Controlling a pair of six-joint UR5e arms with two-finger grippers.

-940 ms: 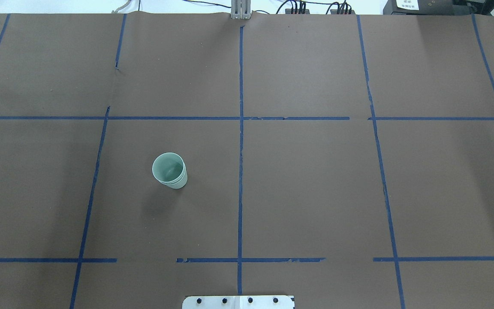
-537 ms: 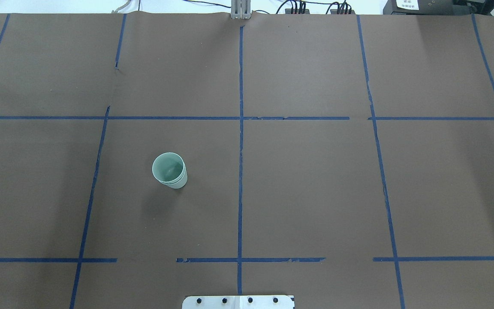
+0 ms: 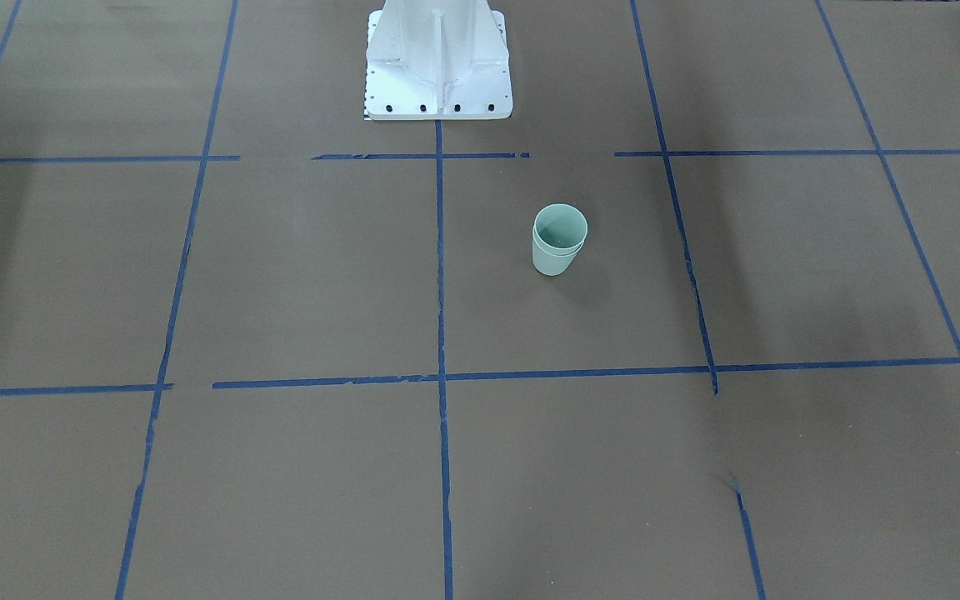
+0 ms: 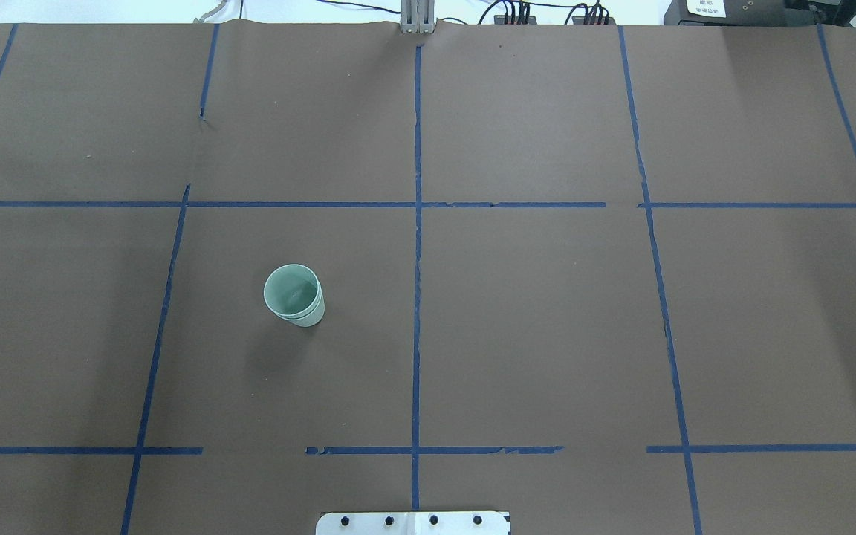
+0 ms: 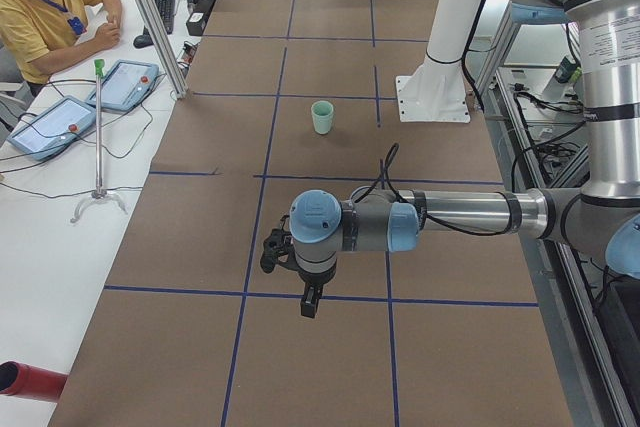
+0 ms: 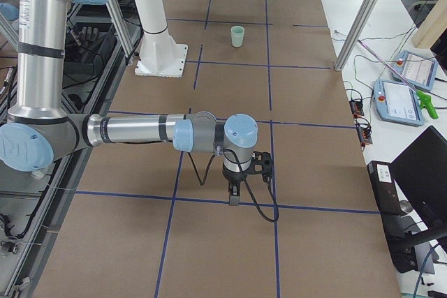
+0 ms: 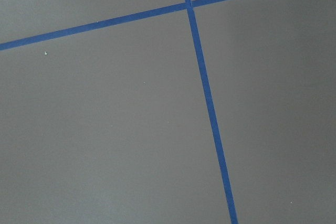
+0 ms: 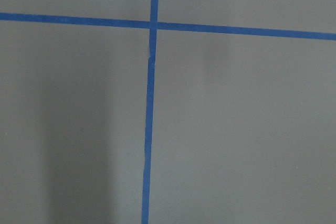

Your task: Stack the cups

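Two pale mint-green cups (image 4: 293, 296) stand nested, one inside the other, upright on the brown table left of the centre tape line. The stack also shows in the front-facing view (image 3: 559, 240), the exterior left view (image 5: 322, 116) and the exterior right view (image 6: 238, 35). My left gripper (image 5: 311, 302) shows only in the exterior left view, far from the cups, pointing down over the table. My right gripper (image 6: 234, 197) shows only in the exterior right view, also far from the cups. I cannot tell if either is open or shut. Both wrist views show only bare table and blue tape.
The white robot pedestal (image 3: 437, 58) stands at the table's robot-side edge. Blue tape lines (image 4: 417, 223) mark a grid on the table. An operator (image 5: 40, 7) sits beside tablets (image 5: 125, 82) off the far side. More tablets (image 6: 405, 99) lie on the side desk.
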